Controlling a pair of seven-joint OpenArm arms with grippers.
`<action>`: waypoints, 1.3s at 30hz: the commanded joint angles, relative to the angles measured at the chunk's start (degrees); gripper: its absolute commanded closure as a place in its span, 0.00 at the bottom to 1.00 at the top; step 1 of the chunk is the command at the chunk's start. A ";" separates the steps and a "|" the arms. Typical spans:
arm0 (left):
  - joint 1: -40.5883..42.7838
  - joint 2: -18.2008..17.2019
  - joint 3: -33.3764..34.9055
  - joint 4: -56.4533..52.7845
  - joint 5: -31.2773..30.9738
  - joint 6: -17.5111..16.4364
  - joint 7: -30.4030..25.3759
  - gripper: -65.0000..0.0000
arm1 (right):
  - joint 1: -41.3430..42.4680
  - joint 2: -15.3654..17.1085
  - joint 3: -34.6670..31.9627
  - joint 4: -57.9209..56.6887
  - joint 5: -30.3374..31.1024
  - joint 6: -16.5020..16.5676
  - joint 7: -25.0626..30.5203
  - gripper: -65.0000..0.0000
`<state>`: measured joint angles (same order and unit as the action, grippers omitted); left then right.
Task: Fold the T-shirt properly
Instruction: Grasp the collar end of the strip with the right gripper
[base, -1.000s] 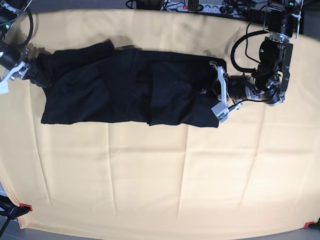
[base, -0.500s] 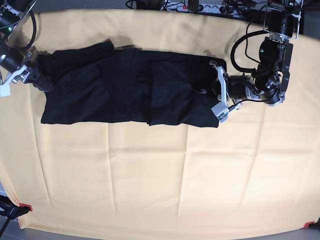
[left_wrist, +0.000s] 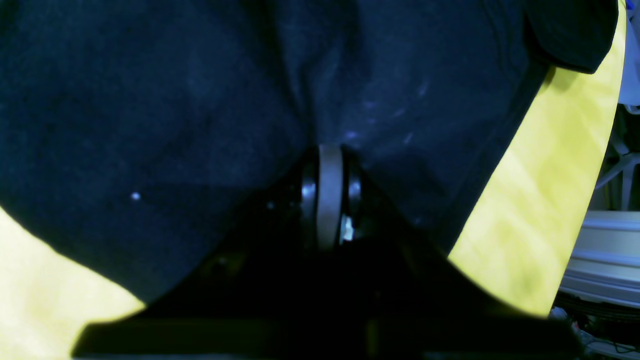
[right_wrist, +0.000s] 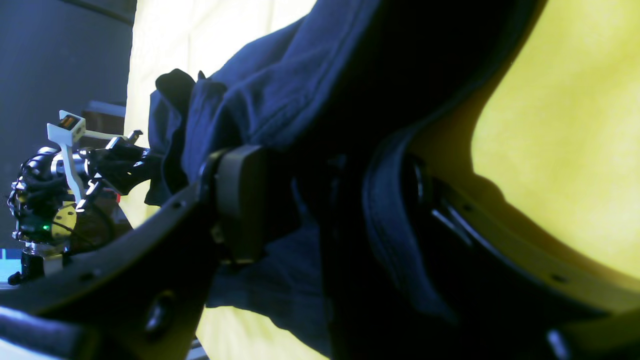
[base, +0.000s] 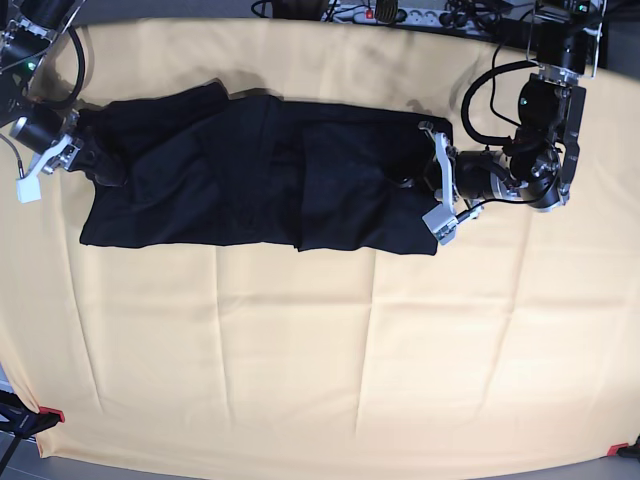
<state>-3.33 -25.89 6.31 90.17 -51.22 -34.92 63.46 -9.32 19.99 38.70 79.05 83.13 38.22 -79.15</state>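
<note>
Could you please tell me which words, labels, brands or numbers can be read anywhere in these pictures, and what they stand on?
None can be read in any view.
T-shirt: plain black, no print or label visible.
Yellow cloth: plain, no marks.
Small orange patch on the white bracket of the far arm: too small and blurred to read.
Power strip at the table's far edge: no lettering legible.

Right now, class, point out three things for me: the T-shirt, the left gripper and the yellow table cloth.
T-shirt (base: 250, 180): base view, middle of the flat black body.
Left gripper (base: 408, 182): base view, shut fingertips at the shirt's end.
Yellow table cloth (base: 320, 360): base view, bare stretch below the shirt.
</note>
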 joint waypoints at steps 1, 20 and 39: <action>0.00 -0.81 -0.11 0.11 2.71 0.61 2.75 1.00 | 0.79 0.87 0.24 0.72 1.87 0.39 0.44 0.42; 0.00 -0.79 -0.11 0.11 2.71 0.59 2.71 1.00 | 0.74 2.45 2.43 2.23 1.87 0.13 -0.85 0.42; 0.00 -0.79 -0.11 0.09 2.69 0.61 2.54 1.00 | 0.79 -1.57 0.55 2.32 1.87 1.22 0.72 0.42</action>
<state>-3.33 -25.89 6.31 90.17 -51.22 -34.92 63.42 -9.17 17.28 38.98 80.31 83.00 39.16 -79.09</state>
